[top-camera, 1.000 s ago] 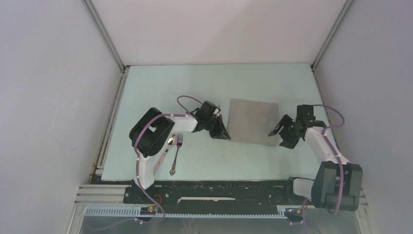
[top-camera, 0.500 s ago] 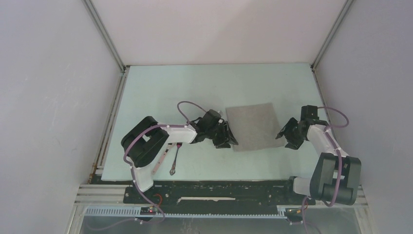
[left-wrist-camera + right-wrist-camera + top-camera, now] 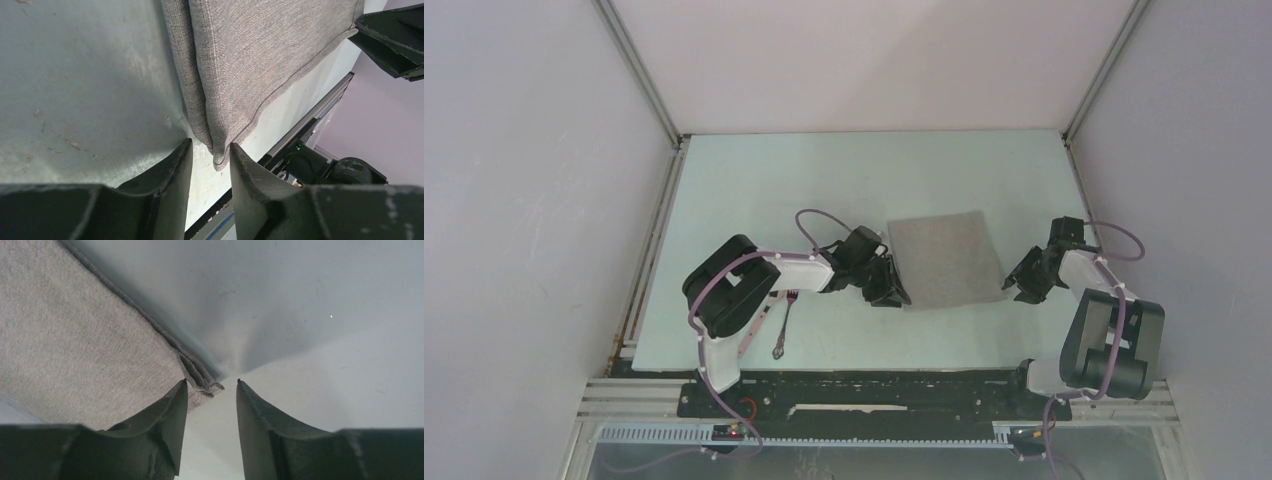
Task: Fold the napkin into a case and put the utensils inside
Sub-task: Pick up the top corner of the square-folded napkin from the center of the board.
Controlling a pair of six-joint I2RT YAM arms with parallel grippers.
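The grey napkin lies folded flat on the table, its layers showing at the edges. My left gripper is open at its near left corner. In the left wrist view the corner of the napkin sits between my fingertips with a gap on both sides. My right gripper is open at the near right corner. In the right wrist view the layered corner of the napkin lies just beyond the left fingertip. The fork and the spoon's pale handle lie left of the napkin, partly under my left arm.
The pale green table is walled by white panels on three sides. A black rail with the arm bases runs along the near edge. My right gripper shows at the top right of the left wrist view.
The napkin has turned and slid slightly toward the near edge. My left gripper has moved to its near left corner, and my right gripper has moved right to its near right corner.
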